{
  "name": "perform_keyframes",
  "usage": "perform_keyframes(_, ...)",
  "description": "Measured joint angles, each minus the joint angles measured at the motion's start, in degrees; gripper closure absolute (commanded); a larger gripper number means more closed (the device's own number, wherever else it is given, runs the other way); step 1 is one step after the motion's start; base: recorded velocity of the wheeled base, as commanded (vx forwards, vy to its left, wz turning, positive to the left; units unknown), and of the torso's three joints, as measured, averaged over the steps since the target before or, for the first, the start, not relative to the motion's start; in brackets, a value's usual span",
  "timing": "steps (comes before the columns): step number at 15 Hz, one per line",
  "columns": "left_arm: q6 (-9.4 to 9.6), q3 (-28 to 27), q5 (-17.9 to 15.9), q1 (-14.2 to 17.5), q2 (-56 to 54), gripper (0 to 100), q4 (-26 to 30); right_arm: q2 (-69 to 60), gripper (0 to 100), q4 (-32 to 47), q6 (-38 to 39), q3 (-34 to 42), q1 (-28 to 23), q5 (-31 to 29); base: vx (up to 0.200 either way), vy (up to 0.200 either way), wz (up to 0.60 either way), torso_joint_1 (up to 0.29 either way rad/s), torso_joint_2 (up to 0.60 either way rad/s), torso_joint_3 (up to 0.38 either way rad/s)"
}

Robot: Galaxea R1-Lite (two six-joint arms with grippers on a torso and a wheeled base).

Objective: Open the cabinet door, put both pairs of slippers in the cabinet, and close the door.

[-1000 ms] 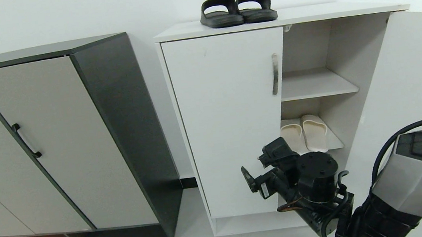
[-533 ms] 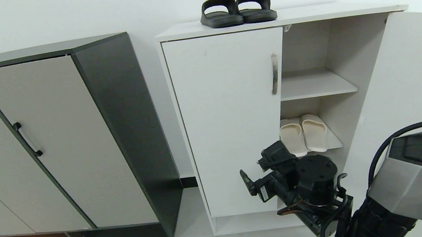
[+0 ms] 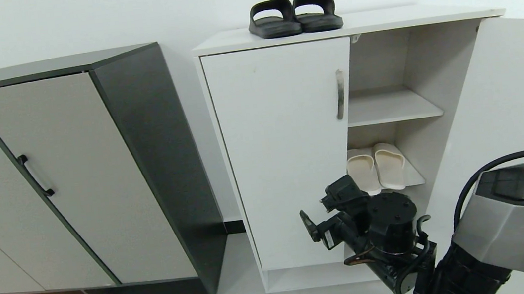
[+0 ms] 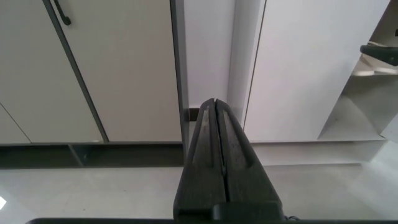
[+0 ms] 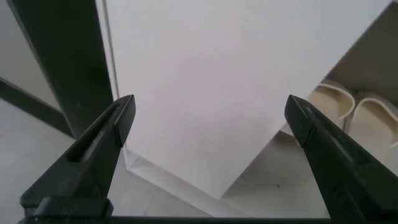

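The right gripper [image 5: 208, 134] hangs low before the white cabinet [image 3: 288, 154], jaws wide apart; the left gripper [image 4: 214, 155] is pressed together. Cream slippers [image 3: 375, 167] lie on the lower shelf. On the cabinet top, the black slippers [image 3: 294, 13] look light, flexible, probably moulded foam; pinch both adjoining straps together.

Black rubber slide slippers [image 3: 294, 13]. Cream foam slide slippers [image 3: 375, 167]. White wooden two-door cabinet [image 3: 289, 163] w/ silver bar handle [image 3: 339, 94]. Dark grey cabinet [image 3: 158, 154], light grey doors [image 3: 67, 191], blk handles [image 3: 35, 175].
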Motion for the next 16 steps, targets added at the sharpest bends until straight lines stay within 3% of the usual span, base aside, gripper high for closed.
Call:
perform_keyframes(8,-0.1,0.0,0.0,0.0,0.0,100,0.0,0.2,0,-0.1,0.1,0.0,-0.1,0.0,0.0,0.0,0.0,0.074,-0.43,-0.353)
perform_keyframes(16,0.0,0.0,-0.7,0.0,0.0,100,0.0,0.3,0,0.1,0.1,0.1,0.0,0.0,0.0,0.0,0.0,0.156,-0.48,-0.322)
